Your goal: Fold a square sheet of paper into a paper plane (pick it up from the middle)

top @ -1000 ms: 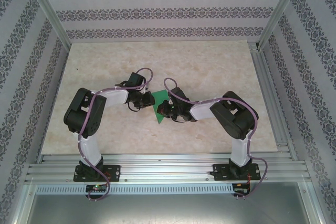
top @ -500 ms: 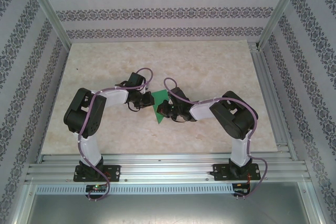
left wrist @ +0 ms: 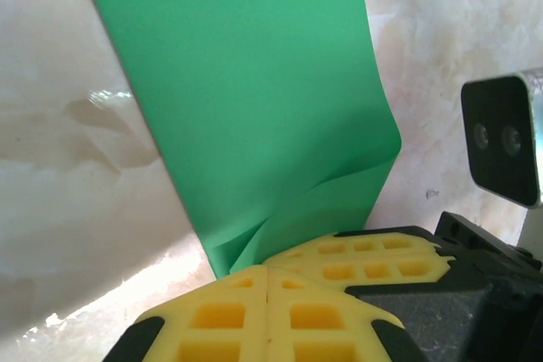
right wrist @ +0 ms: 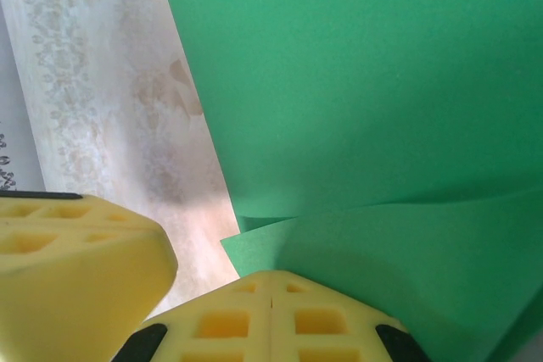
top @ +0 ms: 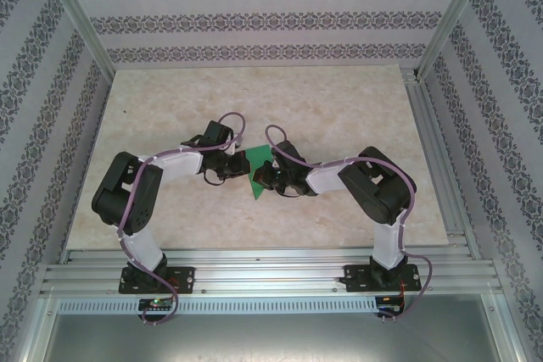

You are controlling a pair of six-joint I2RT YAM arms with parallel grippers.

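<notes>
Left gripper [left wrist: 267, 270]: both yellow pads [left wrist: 221, 315] are pressed flat together, and a folded-over flap of the square sheet of paper [left wrist: 254, 99] reaches their tips, so the sheet's near edge is judged to be nipped between them. Right gripper [right wrist: 271, 281]: its pads are likewise closed face to face, with a raised green flap leading into the tips (the pinch line itself is hidden under the pads, so this hold is inferred, not seen). In the right wrist view a pad of the left gripper sits just beside the right one, with a narrow gap between them. Outward from the fingers the sheet rises as a plain green panel, one side curling over near the left grip. From above it shows as a small green wedge [top: 258, 169] between the two wrists, over the middle of the table [top: 339, 108]. No dart shape is evident, so folding is judged to be at an early stage. Risks:
- The two grips lie close together on thin paper, so any pull apart could tear it between them.
- A twist would set a stray crease where the flap folds over.
- A light nip on either side could let the sheet slide out and droop.
- The fingers are near enough to knock each other during the next fold.
</notes>
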